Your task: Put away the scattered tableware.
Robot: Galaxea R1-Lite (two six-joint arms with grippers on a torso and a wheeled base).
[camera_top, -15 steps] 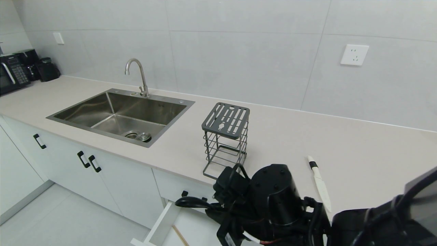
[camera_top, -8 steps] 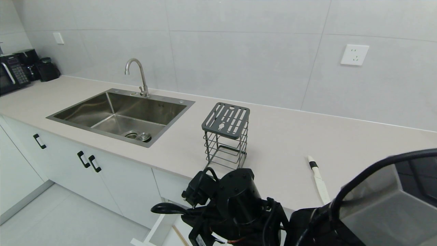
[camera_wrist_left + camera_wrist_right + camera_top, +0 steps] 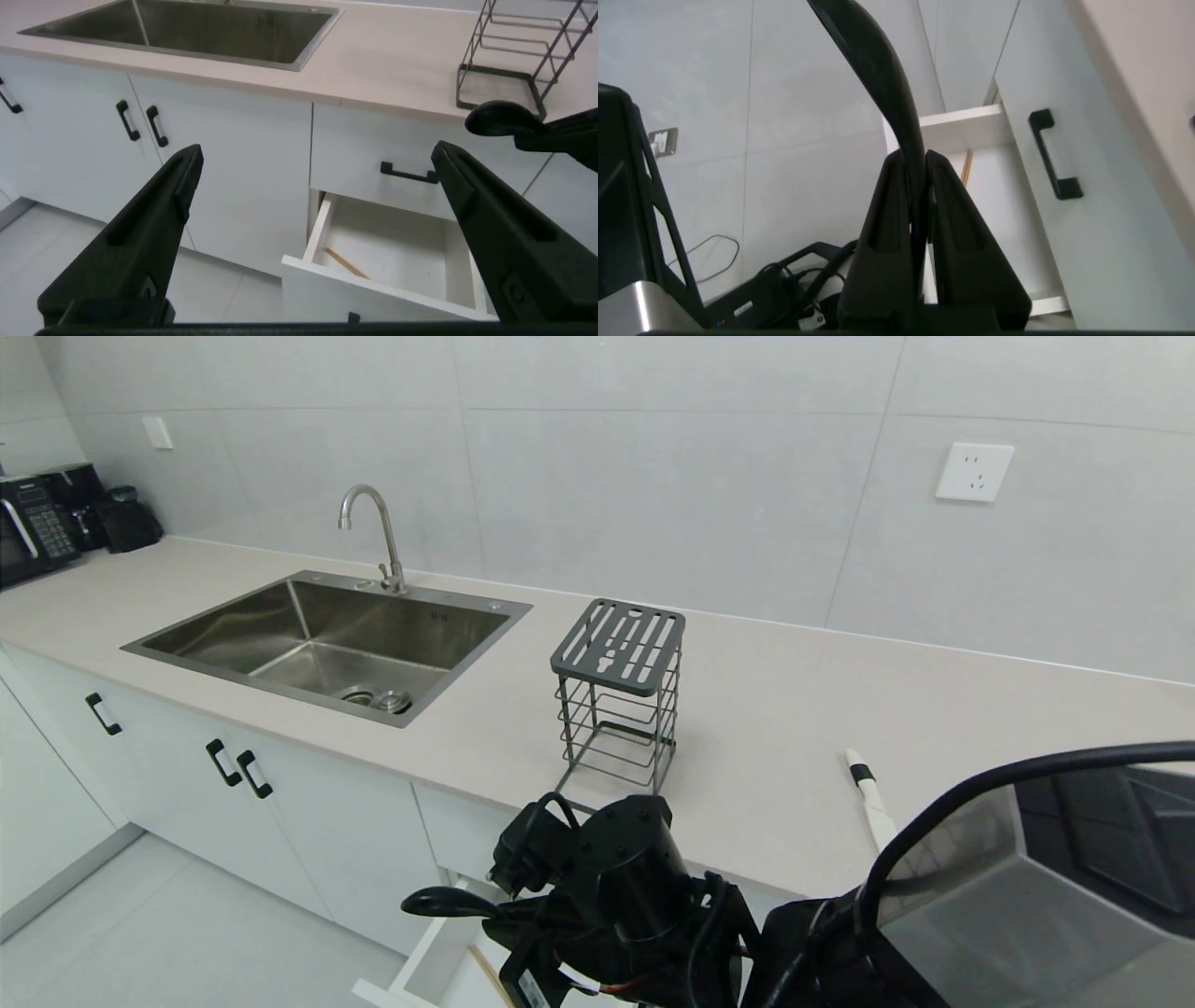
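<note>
**Black spoon point(image 3: 441, 902) carried left to the open drawer point(image 3: 374, 294)**

Swinging left along the near counter point(image 3: 794, 709) edge, the right gripper point(image 3: 917, 173) has come to hang above the drawer. Its jaws are clamped tight on the black spoon's handle, bowl end pointing left. The left gripper point(image 3: 316, 149) is spread wide, facing the cabinets. A white knife point(image 3: 870, 798) lies on the counter to the right, well apart from the wire rack point(image 3: 618, 647) in the middle
</note>
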